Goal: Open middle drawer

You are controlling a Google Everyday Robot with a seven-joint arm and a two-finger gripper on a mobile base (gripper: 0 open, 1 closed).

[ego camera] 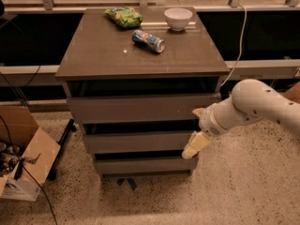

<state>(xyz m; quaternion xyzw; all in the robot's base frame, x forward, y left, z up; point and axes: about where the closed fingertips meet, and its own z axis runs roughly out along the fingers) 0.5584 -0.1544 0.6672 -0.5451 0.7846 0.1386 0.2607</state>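
The grey-brown cabinet has three handleless drawer fronts stacked one under another. The middle drawer [136, 142] is the flat long panel between the top drawer [140, 108] and the bottom drawer [140, 165]; a dark gap runs above it. My gripper [191, 150], cream-coloured on a white arm coming in from the right, points down and left in front of the middle drawer's right end, by its lower corner. Whether it touches the panel does not show.
On the cabinet top [93, 55] lie a blue can [148, 41] on its side, a white bowl [178, 18] and a green snack bag [124, 17]. An open cardboard box [23, 149] sits on the floor at left. A cable [241, 41] hangs at back right.
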